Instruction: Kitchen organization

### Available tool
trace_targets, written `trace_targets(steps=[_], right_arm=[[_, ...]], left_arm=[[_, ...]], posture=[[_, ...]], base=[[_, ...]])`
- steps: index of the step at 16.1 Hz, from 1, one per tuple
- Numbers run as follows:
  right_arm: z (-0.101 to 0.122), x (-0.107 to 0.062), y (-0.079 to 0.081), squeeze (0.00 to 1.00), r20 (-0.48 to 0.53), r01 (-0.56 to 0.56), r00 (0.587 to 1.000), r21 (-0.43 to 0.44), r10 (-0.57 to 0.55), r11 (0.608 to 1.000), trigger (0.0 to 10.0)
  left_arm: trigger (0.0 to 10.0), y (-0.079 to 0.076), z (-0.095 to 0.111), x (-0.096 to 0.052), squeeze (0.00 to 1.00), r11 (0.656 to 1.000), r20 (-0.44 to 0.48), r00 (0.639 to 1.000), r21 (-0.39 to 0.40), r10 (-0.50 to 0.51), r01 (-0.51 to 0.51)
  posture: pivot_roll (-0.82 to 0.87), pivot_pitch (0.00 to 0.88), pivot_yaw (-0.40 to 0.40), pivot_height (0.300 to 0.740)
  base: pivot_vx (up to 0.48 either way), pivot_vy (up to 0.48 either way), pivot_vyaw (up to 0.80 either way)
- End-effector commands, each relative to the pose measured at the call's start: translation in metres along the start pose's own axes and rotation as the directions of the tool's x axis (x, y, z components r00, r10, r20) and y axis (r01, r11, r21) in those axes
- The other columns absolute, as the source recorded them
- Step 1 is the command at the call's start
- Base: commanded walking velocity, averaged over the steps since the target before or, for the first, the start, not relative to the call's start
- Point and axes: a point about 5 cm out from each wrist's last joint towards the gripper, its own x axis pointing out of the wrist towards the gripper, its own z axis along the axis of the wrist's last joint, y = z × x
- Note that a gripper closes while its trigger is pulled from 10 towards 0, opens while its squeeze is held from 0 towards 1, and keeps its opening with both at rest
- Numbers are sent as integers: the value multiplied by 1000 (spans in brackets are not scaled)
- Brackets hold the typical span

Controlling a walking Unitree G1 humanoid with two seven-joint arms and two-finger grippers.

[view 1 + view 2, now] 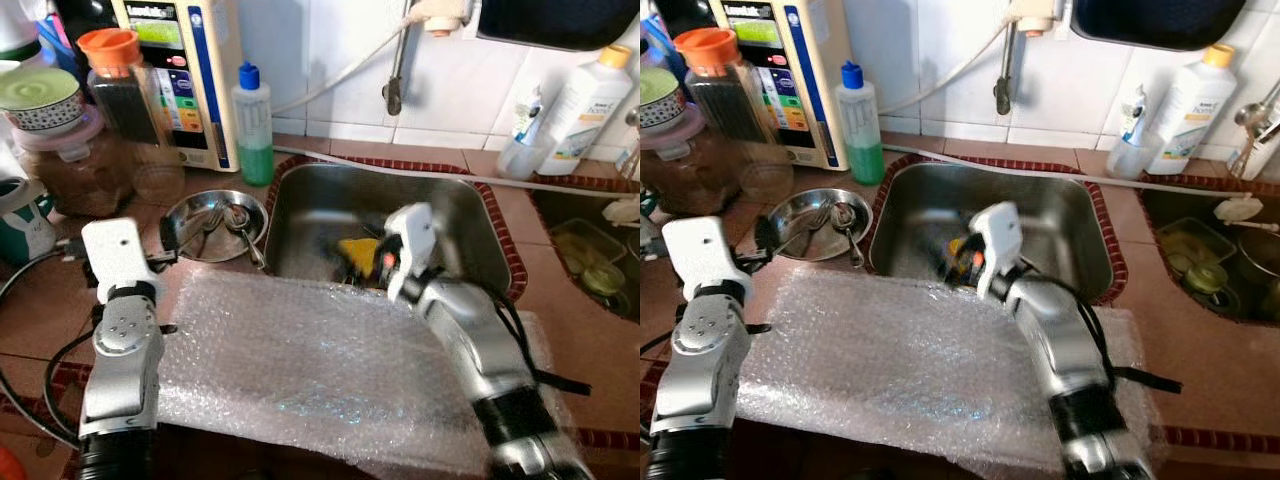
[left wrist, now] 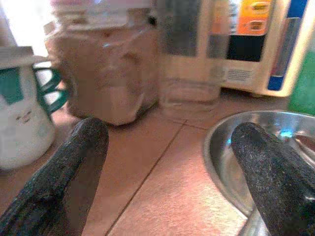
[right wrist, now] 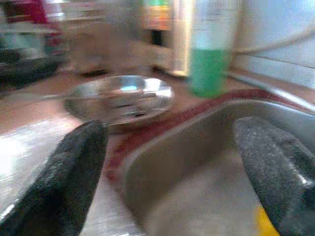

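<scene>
My left gripper point(image 1: 172, 240) hovers low over the counter at the left rim of a steel bowl point(image 1: 215, 225) that holds spoons and a fork. Its fingers point(image 2: 59, 172) stand open with nothing between them. A brown-filled jar point(image 2: 106, 73) and a clear glass point(image 2: 189, 93) stand just ahead of it. My right gripper point(image 1: 352, 262) reaches over the front edge of the steel sink point(image 1: 300, 215), open and empty, near a yellow and dark object point(image 1: 358, 252) on the sink floor. From the right wrist, the bowl point(image 3: 120, 98) and a green soap bottle point(image 3: 209, 64) lie beyond the sink corner.
A sheet of bubble wrap point(image 1: 300, 360) covers the counter in front of the sink. A teal and white mug point(image 1: 20, 215), an orange-lidded jar point(image 1: 120, 90) and a water purifier point(image 1: 185, 70) crowd the back left. A white bottle point(image 1: 585, 100) and a second basin point(image 1: 590, 265) are on the right.
</scene>
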Motion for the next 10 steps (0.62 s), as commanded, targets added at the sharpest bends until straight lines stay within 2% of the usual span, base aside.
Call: trace_targets(steps=[1, 2, 4, 6, 7, 9, 10], right_arm=[[6, -1, 10, 0, -1, -73, 997, -9, 73, 997, 10000], [5, -4, 12, 0, -17, -72, 997, -21, 71, 997, 10000], [5, -7, 13, 0, -32, -73, 997, -21, 72, 997, 10000], [7, -10, 16, 0, -47, -80, 996, -21, 79, 997, 10000], [7, -9, 16, 0, -50, -81, 996, -26, 80, 996, 10000], [6, -9, 15, 0, -63, -81, 995, -41, 79, 996, 10000], [6, -9, 16, 0, -68, -81, 995, -36, 78, 996, 10000]], left_arm=[[10000, -1, -4, -1, 0, 999, -39, 999, -35, 20, -21], [10000, -1, -7, -1, 0, 997, -69, 997, -77, 27, -32], [10000, -4, -7, 0, 0, 994, -78, 997, -106, 16, -24], [10000, -15, -6, 0, 0, 977, -93, 994, -210, -51, 30], [10000, -18, -7, 0, 0, 973, -100, 993, -228, -62, 38], [10000, -23, -10, 0, 0, 947, -135, 987, -319, -84, 37], [9294, -25, -13, -1, 0, 926, -166, 982, -377, -95, 26]], posture=[[84, 37, -2, 740], [84, 37, -2, 740], [82, 36, -2, 740], [82, 33, -3, 740], [82, 29, -3, 740], [81, 29, -4, 740], [81, 29, -4, 740]], base=[[0, 0, 0], [0, 0, 0], [0, 0, 0], [0, 0, 0], [0, 0, 0], [0, 0, 0], [0, 0, 0]])
